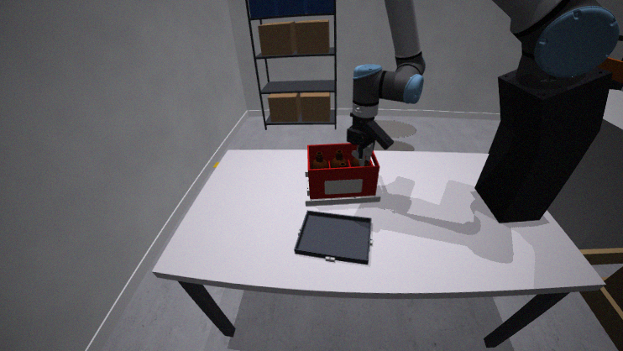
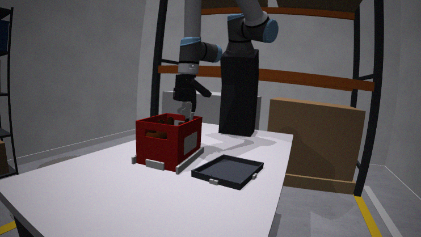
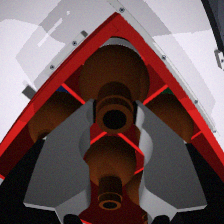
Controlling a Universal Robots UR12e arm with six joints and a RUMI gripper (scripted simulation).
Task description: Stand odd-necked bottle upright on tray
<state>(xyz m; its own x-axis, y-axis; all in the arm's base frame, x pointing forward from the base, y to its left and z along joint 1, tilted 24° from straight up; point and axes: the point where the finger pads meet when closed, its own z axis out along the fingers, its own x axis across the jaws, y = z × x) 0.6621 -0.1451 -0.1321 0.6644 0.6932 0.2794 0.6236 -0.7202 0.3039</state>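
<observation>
The red crate (image 1: pixel 314 189) (image 2: pixel 156 149) (image 3: pixel 70 67) stands on the table with brown bottles inside. My gripper (image 1: pixel 363 160) (image 2: pixel 188 115) (image 3: pixel 114 101) points down into the crate's right end in the top view. Its jaws are shut on the neck of the corner bottle (image 3: pixel 114 70), which stands upright in its compartment. Other bottles (image 1: pixel 319 162) (image 1: pixel 338 160) (image 3: pixel 111 167) (image 3: pixel 54 116) (image 3: pixel 171 116) stand around it, partly hidden by the jaws. Which neck differs in thickness I cannot tell. The dark tray (image 1: pixel 333 237) (image 2: pixel 226 172) lies with no bottle on it.
A grey strip (image 1: pixel 344 201) (image 2: pixel 189 160) runs along the crate's long side facing the tray, and small grey blocks (image 2: pixel 155 164) sit at its end. Small grey clips (image 1: pixel 330 259) (image 2: pixel 213 181) sit at the tray's edges. The black robot pedestal (image 1: pixel 536 144) (image 2: pixel 239 94) stands beyond the crate's right.
</observation>
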